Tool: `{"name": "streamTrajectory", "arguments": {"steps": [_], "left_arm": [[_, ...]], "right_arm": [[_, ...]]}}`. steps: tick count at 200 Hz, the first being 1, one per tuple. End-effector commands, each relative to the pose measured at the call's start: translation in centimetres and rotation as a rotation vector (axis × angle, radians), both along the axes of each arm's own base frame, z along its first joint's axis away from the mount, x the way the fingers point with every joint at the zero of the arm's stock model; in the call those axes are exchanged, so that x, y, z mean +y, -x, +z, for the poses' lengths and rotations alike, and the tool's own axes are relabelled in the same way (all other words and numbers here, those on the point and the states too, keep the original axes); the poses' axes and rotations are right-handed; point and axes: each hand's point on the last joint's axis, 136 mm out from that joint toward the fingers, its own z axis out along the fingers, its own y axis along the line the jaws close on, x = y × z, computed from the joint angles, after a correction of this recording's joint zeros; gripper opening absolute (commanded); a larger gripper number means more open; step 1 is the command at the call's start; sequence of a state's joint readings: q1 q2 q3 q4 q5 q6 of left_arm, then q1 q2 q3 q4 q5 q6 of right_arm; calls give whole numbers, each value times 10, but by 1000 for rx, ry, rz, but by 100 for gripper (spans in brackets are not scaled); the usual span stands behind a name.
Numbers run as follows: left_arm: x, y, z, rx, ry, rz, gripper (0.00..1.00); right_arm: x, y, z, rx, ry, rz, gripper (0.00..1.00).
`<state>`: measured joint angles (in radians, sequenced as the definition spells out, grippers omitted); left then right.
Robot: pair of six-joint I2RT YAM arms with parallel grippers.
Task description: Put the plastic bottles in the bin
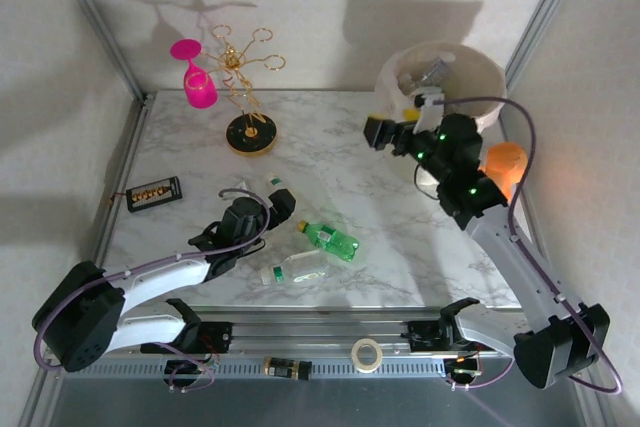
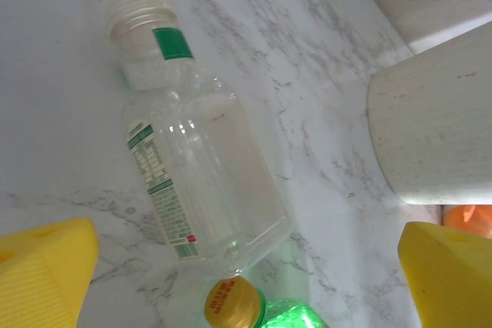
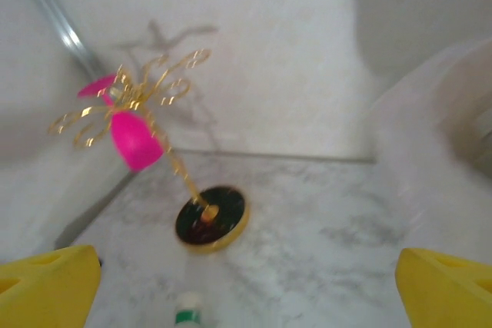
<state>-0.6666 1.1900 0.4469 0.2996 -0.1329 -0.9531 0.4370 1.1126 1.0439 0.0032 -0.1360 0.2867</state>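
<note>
From my station, the large round cream-white bin point(image 1: 478, 65) with its translucent liner stands at the far right of the marble table point(image 1: 330, 162). I can make out what looks like a clear bottle point(image 1: 432, 71) already lying inside it. Whether more sit beneath it I cannot tell.

The right gripper point(image 1: 380, 133) hangs just beside the bin's wall, its yellow pads point(image 3: 446, 286) spread wide with nothing between them. The left gripper point(image 1: 272, 205) is likewise spread open and empty, low over the table.

Three bottles are left out there:
- a clear plastic bottle with a white cap and green neck band point(image 2: 201, 182), lying right beneath the left gripper
- a green plastic bottle with a yellow cap point(image 1: 332, 238), just beside it
- a clear pale-labelled bottle point(image 1: 298, 268), nearest the arm bases

I judge the job under way, with three pickups to go.
</note>
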Motion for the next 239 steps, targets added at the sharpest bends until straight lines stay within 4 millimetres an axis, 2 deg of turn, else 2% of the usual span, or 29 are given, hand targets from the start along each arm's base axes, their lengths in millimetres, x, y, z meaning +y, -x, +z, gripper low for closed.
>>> {"name": "streamTrajectory", "arguments": {"steps": [1, 15, 32, 52, 76, 106, 125, 202, 239], "left_arm": [[7, -1, 2, 20, -34, 77, 100], [4, -1, 0, 29, -44, 74, 100], [-3, -1, -7, 52, -51, 63, 100], [-12, -3, -20, 104, -77, 46, 100], [-26, -6, -34, 156, -105, 20, 99], [-42, -15, -42, 194, -137, -9, 100], [-46, -20, -48, 214, -185, -4, 100], [-40, -26, -82, 307, -374, 36, 100], [-36, -30, -89, 310, -420, 59, 98]], "right_arm": [[23, 14, -18, 19, -42, 64, 99], [35, 22, -40, 57, -38, 95, 99], [39, 27, -62, 105, -27, 98, 99], [37, 29, -82, 152, -12, 73, 99], [29, 28, -95, 168, -14, 27, 99], [27, 23, -101, 169, -4, 4, 99], [29, 21, -105, 180, 6, 5, 99], [19, 20, -119, 190, 38, -45, 99], [13, 21, -120, 185, 50, -66, 99]]}}
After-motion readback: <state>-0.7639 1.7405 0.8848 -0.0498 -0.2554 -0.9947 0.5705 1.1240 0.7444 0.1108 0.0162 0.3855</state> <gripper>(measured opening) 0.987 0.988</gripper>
